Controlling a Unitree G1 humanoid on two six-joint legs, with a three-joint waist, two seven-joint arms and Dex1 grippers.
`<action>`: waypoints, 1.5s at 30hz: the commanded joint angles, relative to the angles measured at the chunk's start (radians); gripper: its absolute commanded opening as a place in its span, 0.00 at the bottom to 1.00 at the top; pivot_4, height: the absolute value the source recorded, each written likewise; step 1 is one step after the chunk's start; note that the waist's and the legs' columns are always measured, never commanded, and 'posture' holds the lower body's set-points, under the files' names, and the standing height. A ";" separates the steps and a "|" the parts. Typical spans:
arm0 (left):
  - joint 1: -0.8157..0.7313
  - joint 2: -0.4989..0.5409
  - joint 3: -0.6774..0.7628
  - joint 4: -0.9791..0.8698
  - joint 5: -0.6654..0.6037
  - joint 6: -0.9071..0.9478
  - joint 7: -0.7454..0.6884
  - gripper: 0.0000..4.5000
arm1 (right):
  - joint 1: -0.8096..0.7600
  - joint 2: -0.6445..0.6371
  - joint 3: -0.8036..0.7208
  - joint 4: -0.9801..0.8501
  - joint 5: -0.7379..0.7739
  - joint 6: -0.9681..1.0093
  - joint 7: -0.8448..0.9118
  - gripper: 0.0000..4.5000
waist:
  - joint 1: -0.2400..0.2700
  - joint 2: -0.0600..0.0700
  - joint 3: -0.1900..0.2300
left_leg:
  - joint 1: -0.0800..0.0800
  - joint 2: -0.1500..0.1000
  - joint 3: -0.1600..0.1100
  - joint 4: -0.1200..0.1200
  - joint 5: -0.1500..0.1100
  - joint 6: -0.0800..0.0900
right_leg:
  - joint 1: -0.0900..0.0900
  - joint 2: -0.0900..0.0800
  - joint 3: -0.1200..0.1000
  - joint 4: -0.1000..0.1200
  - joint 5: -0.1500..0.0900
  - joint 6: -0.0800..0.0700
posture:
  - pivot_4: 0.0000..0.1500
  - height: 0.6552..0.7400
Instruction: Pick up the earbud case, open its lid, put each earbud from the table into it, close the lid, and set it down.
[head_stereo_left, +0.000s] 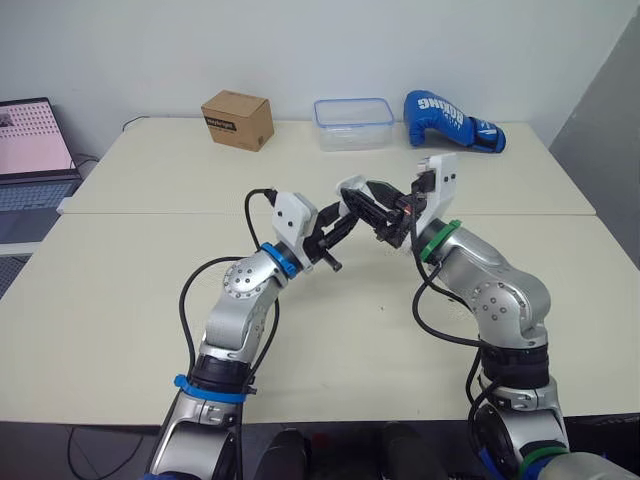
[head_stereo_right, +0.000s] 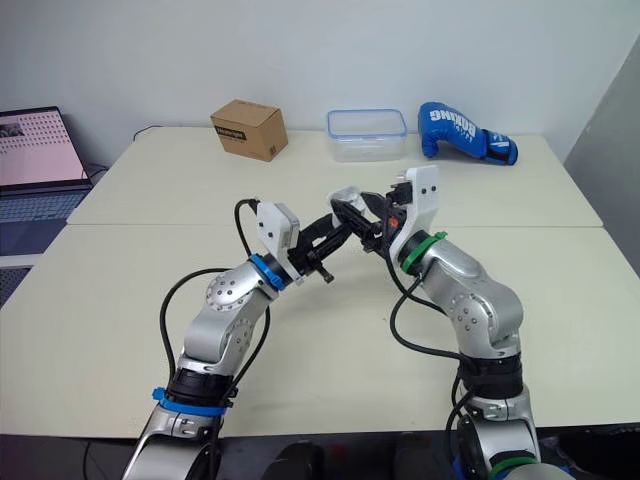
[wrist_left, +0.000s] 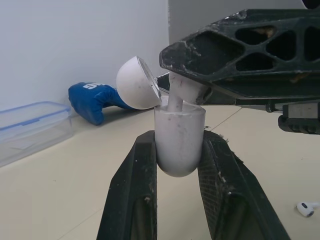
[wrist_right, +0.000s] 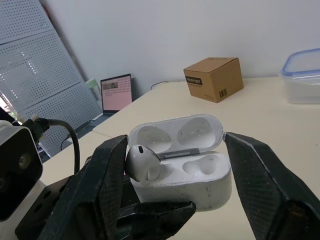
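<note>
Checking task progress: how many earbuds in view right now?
2. The first earbud sits partway in the open earbud case, which the left gripper clamps. The second earbud lies on the table. None seems hidden.

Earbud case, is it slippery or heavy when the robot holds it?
Probably light: the left end effector pinches the earbud case aloft. Its smooth, rounded shell looks slippery. The open lid may flop.

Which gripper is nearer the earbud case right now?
Left. The left gripper is shut on the earbud case, clamping its base. The right gripper is open at the case's open top, fingers spread either side, by an earbud at one slot.
</note>
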 joint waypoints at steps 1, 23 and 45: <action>-0.009 -0.006 -0.003 -0.053 -0.015 -0.015 -0.008 0.16 | -0.020 -0.016 -0.022 -0.023 0.017 -0.006 0.007 0.70 | 0.000 0.000 0.000 | 0.000 0.000 0.000 0.000 0.000 0.000 | 0.000 0.000 0.000 0.000 0.000 0.000 | 1.00 1.00; 0.005 0.023 0.031 -0.025 -0.004 -0.009 0.008 0.16 | -0.071 -0.064 -0.088 0.028 0.058 -0.026 0.028 0.70 | 0.000 0.000 0.000 | 0.000 0.000 0.000 0.000 0.000 0.000 | 0.000 0.000 0.000 0.000 0.000 0.000 | 1.00 1.00; 0.179 0.137 0.109 -0.168 -0.035 0.055 0.023 0.16 | 0.382 -0.700 -0.104 -0.130 0.003 0.105 0.370 0.70 | 0.002 0.001 0.001 | 0.000 0.002 0.002 -0.001 0.000 0.000 | 0.000 0.001 0.001 -0.003 -0.004 0.004 | 1.00 1.00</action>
